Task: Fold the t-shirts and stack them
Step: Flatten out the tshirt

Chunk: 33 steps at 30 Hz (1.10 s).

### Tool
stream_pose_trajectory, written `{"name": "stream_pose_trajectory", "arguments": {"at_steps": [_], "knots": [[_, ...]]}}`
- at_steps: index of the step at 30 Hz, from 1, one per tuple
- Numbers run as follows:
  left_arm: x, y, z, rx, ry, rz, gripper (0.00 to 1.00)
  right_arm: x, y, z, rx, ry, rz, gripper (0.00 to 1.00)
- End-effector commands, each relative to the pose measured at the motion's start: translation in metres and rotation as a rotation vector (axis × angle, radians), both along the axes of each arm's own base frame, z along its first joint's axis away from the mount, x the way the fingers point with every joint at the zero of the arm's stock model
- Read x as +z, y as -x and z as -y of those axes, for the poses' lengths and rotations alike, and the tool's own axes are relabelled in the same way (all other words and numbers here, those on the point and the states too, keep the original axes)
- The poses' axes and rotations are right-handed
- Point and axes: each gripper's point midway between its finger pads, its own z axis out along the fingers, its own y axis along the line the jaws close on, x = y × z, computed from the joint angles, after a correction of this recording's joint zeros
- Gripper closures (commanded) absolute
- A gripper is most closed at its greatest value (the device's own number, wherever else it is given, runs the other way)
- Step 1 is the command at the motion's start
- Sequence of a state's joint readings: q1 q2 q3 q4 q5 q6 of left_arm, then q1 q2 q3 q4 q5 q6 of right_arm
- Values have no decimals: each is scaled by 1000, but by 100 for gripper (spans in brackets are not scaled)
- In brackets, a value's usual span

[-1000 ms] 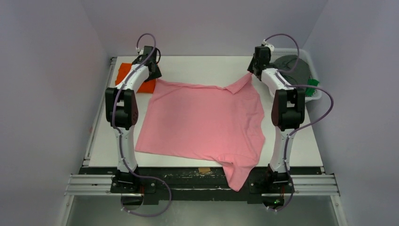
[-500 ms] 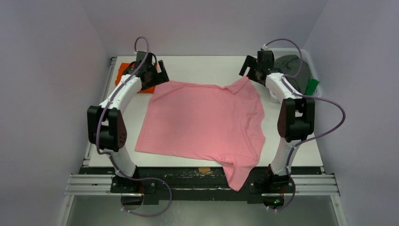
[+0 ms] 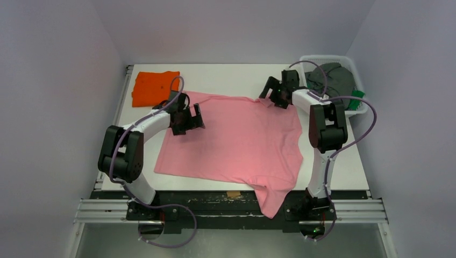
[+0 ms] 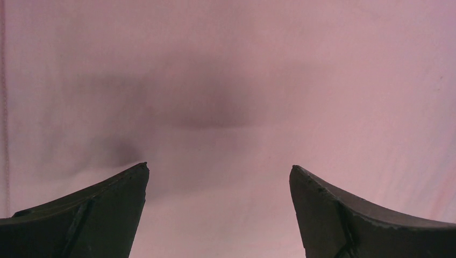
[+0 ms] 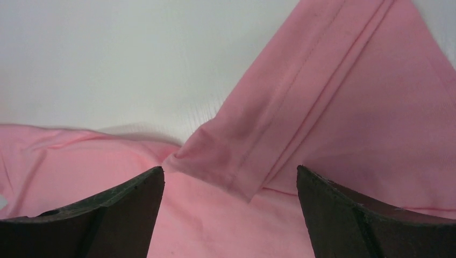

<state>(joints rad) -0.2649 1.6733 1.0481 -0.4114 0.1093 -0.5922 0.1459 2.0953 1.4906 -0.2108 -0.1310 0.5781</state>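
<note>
The pink shirt [image 3: 231, 140] lies spread and unfolded across the middle of the tabletop [image 3: 236, 75]. It is mostly flat, with its near sleeve [image 3: 273, 200] hanging off the front edge and its far sleeve [image 5: 301, 102] doubled over onto the body at the far right corner. The orange shirt [image 3: 155, 87], already folded, sits at the far left corner just beside the pink one's edge. Grey shirts [image 3: 329, 79] and a green shirt [image 3: 355, 101] are in the basket [image 3: 322, 57] at the far right. The left hand [image 3: 188, 119] hangs low over the shirt's far left part, jaws spread wide and holding nothing. Its wrist view shows only smooth cloth and a shadow between the fingers, and I cannot tell whether the tips brush the fabric. The right hand [image 3: 272, 95] is over the doubled sleeve, jaws likewise wide apart and empty, with the sleeve's hemmed end lying between them. The fold looks not yet begun. I judge three risks from here. The doubled sleeve, if left as it is, would get buried in the fold and make a lumpy packet. The hanging sleeve's weight could drag the hem askew once the far side is lifted. A pinch taken on flat cloth rather than at an edge may gather a pucker or slip off.
</note>
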Motion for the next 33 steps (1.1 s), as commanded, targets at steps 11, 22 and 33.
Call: {"name": "stream_pose_trajectory", "arguments": {"at_steps": [11,22,33], "knots": [[-27,4,-9,25,-56,-32,0,-17,-40,-29,15,-117,94,10],[-34,5,-13,29,-81,-61,0,12,-147,-52,-40,-176,319,10],[-12,6,-16,45,-76,-5,0,137,-154,-40,16,-39,497,8]]}}
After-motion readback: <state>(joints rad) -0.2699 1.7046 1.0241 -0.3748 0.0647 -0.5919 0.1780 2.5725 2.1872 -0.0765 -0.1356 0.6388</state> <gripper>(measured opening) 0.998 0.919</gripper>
